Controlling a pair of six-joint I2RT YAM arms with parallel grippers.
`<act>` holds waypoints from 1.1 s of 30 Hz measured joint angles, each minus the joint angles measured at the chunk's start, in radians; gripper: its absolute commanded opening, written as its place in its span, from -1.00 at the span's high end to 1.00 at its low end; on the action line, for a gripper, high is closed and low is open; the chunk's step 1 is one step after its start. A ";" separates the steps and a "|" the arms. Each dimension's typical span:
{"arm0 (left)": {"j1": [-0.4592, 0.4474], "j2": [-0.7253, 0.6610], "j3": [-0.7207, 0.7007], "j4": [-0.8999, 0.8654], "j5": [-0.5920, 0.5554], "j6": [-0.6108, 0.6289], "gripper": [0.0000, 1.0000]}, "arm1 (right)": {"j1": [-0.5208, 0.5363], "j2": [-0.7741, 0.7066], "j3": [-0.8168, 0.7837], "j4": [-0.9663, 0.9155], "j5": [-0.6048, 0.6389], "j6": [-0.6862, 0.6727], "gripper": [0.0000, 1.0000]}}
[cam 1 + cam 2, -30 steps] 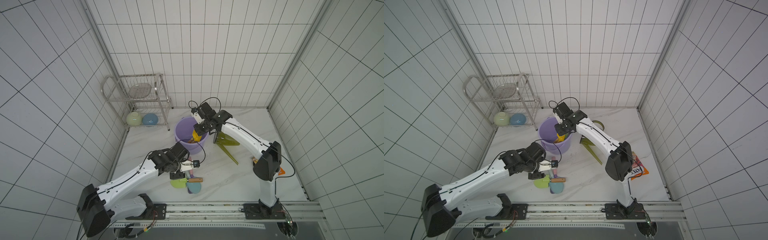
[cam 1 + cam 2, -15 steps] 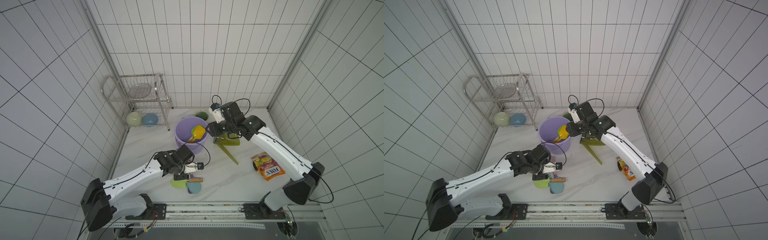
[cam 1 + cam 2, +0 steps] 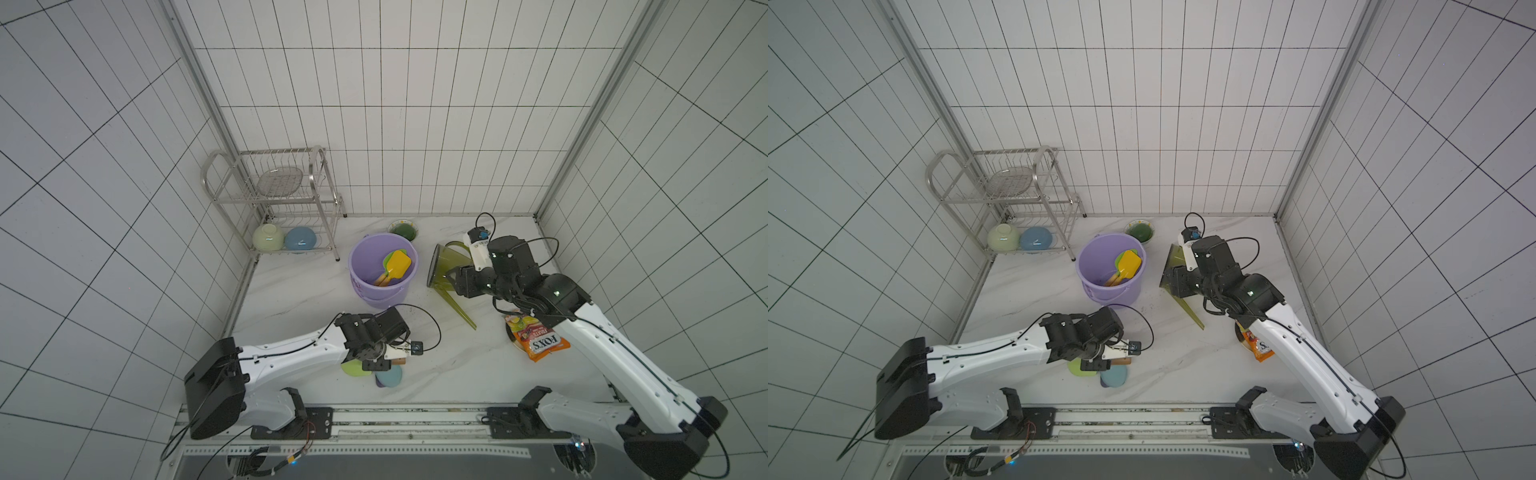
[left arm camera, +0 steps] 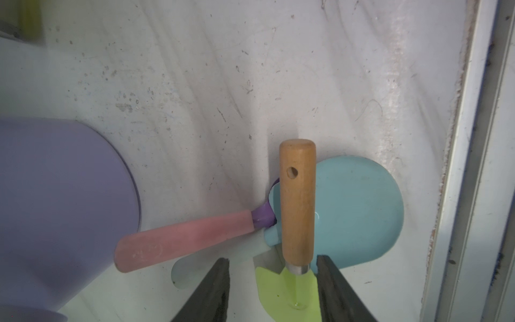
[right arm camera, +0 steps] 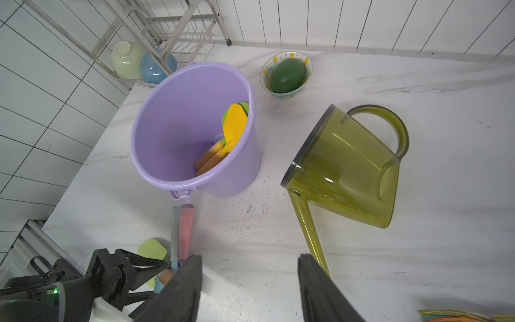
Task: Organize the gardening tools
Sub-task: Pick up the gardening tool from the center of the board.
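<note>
Currently, the yellow shovel (image 5: pixel 235 122) and green shovel (image 5: pixel 245 106) are stowed in the bucket (image 3: pixel 365 270); three shovels (image 4: pixel 359 209) and the tipped watering can (image 3: pixel 446 266) are left on the table (image 3: pixel 449 365). The left gripper (image 4: pixel 271 259) is spread astride a wood handle (image 4: pixel 297 200), unclamped; the right gripper (image 5: pixel 249 256) is spread, empty.

Lilac bucket (image 5: pixel 178 106); yellow shovel (image 5: pixel 235 122); olive-green watering can (image 5: pixel 342 167)

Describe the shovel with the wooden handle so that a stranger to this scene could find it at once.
Start at the lilac bucket on the white table. Between it and the robot's base lie three shovels in a heap. The wooden-handled shovel lies on top, across the teal blade; only it has a bare wood handle and a lime-green blade.
</note>
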 measured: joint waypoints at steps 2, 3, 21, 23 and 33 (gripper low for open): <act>-0.013 0.020 -0.007 0.017 -0.016 -0.007 -0.04 | -0.004 -0.025 -0.019 0.005 0.006 0.008 -0.18; -0.017 0.029 -0.010 0.024 -0.023 -0.009 -0.04 | -0.004 -0.032 -0.027 0.005 0.008 0.011 -0.18; -0.051 0.112 -0.043 0.076 -0.052 -0.039 0.19 | -0.022 -0.038 -0.092 0.015 0.010 0.030 -0.07; -0.052 0.116 -0.043 0.081 -0.053 -0.041 0.28 | -0.024 -0.038 -0.094 0.019 0.010 0.030 -0.05; -0.054 0.123 -0.043 0.083 -0.055 -0.047 0.66 | -0.032 -0.038 -0.097 0.027 0.007 0.031 -0.02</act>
